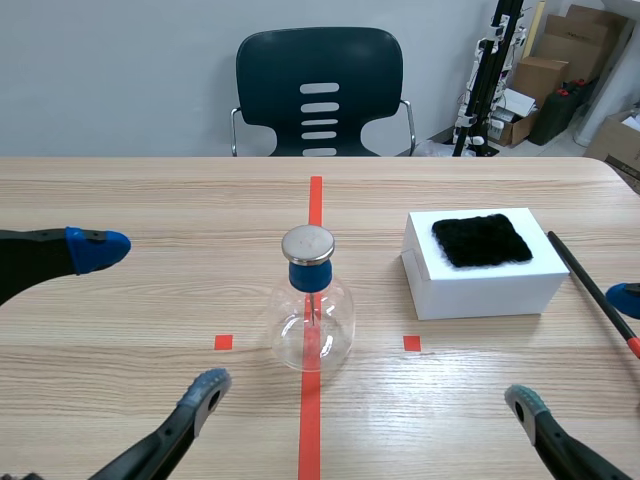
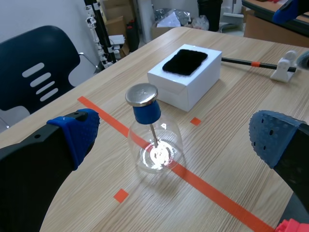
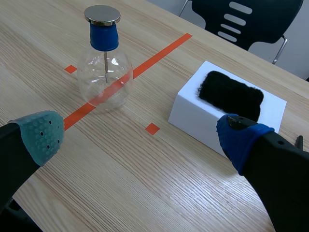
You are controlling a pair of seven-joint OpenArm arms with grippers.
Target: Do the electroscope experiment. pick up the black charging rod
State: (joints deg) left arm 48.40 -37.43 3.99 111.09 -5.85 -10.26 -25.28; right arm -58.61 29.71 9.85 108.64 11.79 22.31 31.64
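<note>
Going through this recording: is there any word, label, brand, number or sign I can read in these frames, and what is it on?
No readable text in any view.
White box: plain faces, no print seen.
Glass flask: no marking visible on glass, blue stopper or metal cap.
Black rod: an orange band near one end, no lettering.
Cardboard boxes behind the table: any print is too small to read.

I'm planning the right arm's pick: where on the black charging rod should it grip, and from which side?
Take the black charging rod on its bare shaft beside the orange band. Best from above with the open right gripper closing across the rod: it's thin, and a white stand seems to prop one end off the table.
</note>
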